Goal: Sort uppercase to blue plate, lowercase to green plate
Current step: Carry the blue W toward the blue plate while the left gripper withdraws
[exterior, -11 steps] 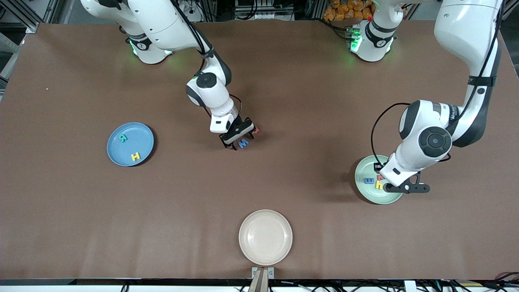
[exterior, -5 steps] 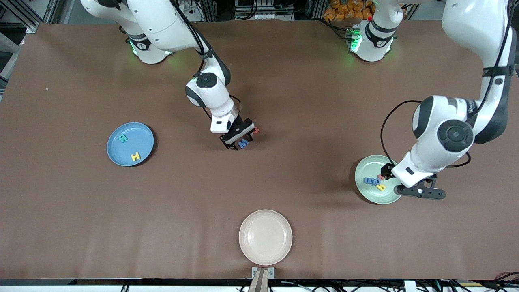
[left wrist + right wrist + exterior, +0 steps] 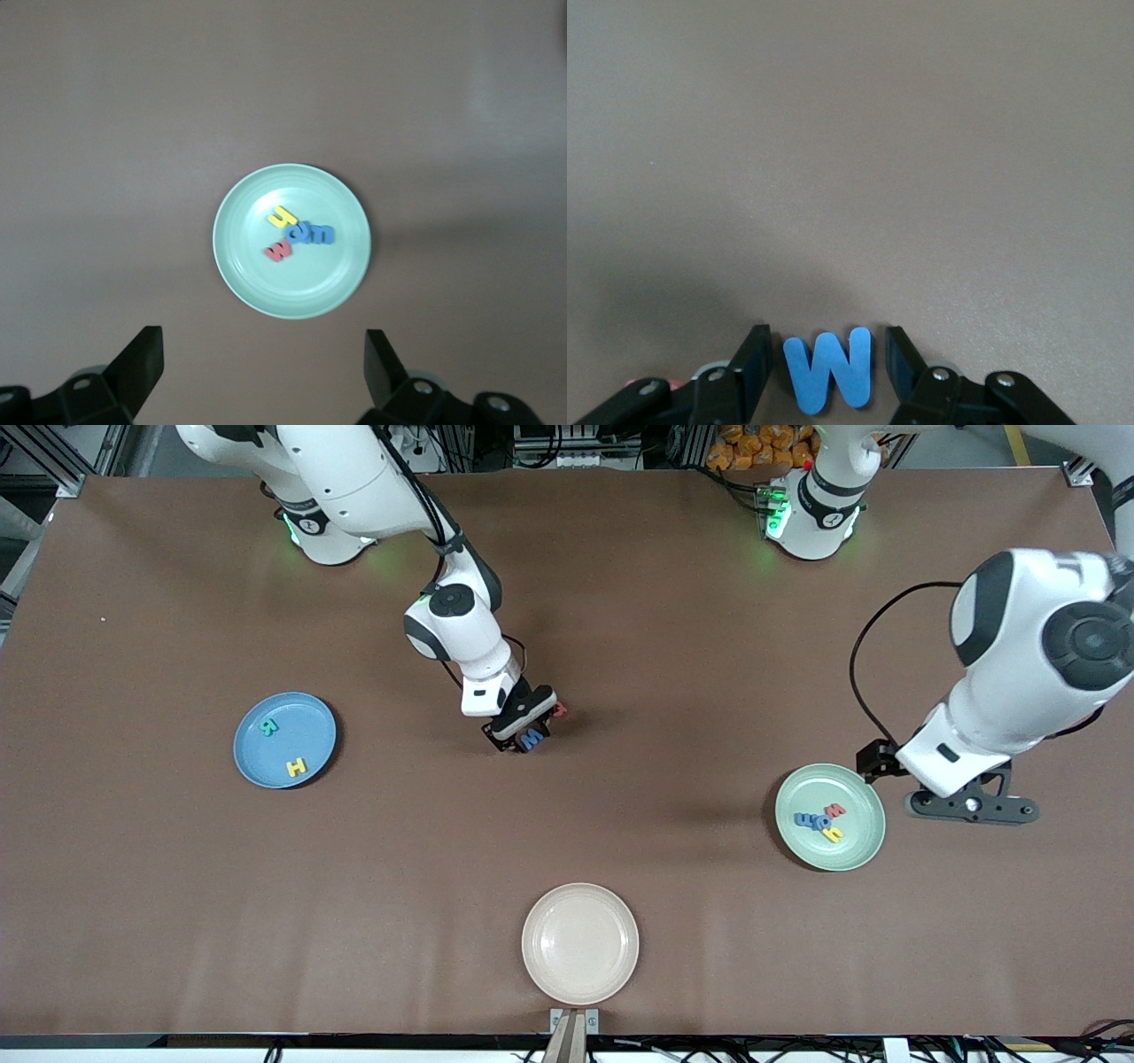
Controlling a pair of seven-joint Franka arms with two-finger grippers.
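The blue M (image 3: 532, 738) lies flat on the table mid-way between the plates. My right gripper (image 3: 523, 740) is down around it, jaws open with a narrow gap on each side, as the right wrist view shows around the blue M (image 3: 830, 367). The red G (image 3: 560, 709) lies just beside that gripper. The blue plate (image 3: 248, 744) holds the teal R (image 3: 268, 726) and yellow H (image 3: 296, 766). The green plate (image 3: 855, 841) holds the red w (image 3: 834, 810), blue m (image 3: 806, 819) and yellow h (image 3: 833, 833). My left gripper (image 3: 970, 808) is open and empty, raised beside the green plate (image 3: 266, 283).
An empty cream-white plate (image 3: 580, 943) sits at the table edge nearest the front camera. The brown table (image 3: 620, 824) is otherwise bare between the plates.
My left arm rose and drew away from over the green plate toward its end of the table, uncovering the letters. My right gripper's fingers narrowed around the blue M.
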